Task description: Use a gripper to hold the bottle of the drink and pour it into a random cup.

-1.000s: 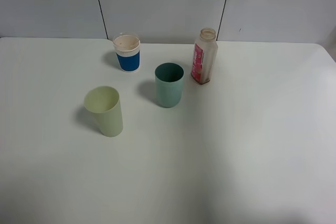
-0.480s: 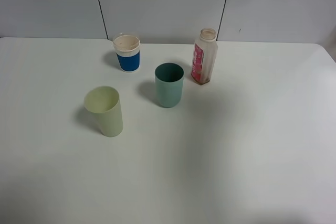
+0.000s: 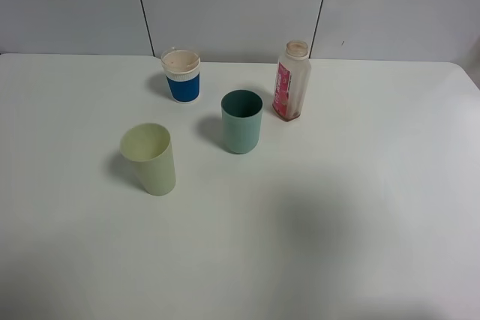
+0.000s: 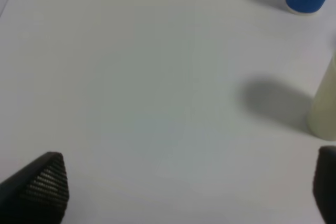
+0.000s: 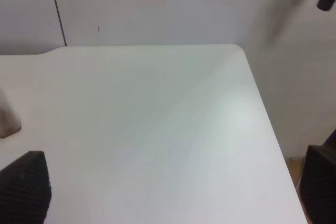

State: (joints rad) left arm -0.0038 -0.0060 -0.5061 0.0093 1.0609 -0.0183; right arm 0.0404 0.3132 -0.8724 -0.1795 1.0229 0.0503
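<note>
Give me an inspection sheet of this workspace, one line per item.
Surface: white table, no spills seen.
Job's things: bottle of the drink upright, capless, untouched; teal cup upright beside it, apart.
Clutter: pale yellow-green tumbler; blue-banded paper cup.
Grippers: left gripper open over bare table; right gripper open, high and well short of the table's far corner; both empty.
Cables: nothing seen.
Surroundings: grey panelled wall behind.

On your counter [image 3: 360, 207] the bottle [image 3: 292, 81] stands at the back right, the cup [image 3: 241, 121] just left of and before it, the paper cup [image 3: 182, 75] behind and further left, and the other tumbler [image 3: 149, 159] nearest you, leftmost.
</note>
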